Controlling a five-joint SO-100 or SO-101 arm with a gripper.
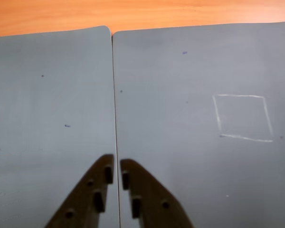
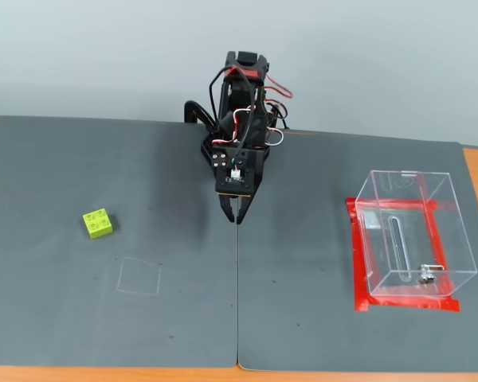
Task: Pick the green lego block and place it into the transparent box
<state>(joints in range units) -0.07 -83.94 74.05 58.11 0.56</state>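
Fingers [image 1: 116, 173] sit nearly together, just a narrow gap between the dark tips, nothing held, poised over the seam where two grey mats [image 2: 103, 239] meet on the orange wooden surface [image 1: 133, 12]. Over in the fixed view, the black robot arm [image 2: 239, 119] stands at the far middle, pointing down. On that view's right, the clear plastic rectangular box [image 2: 410, 235] stands upright on its red tape outline, empty. Well apart on the left lies the small lime-green studded lego block [image 2: 98, 223], near a faint chalk square [image 2: 139, 277].
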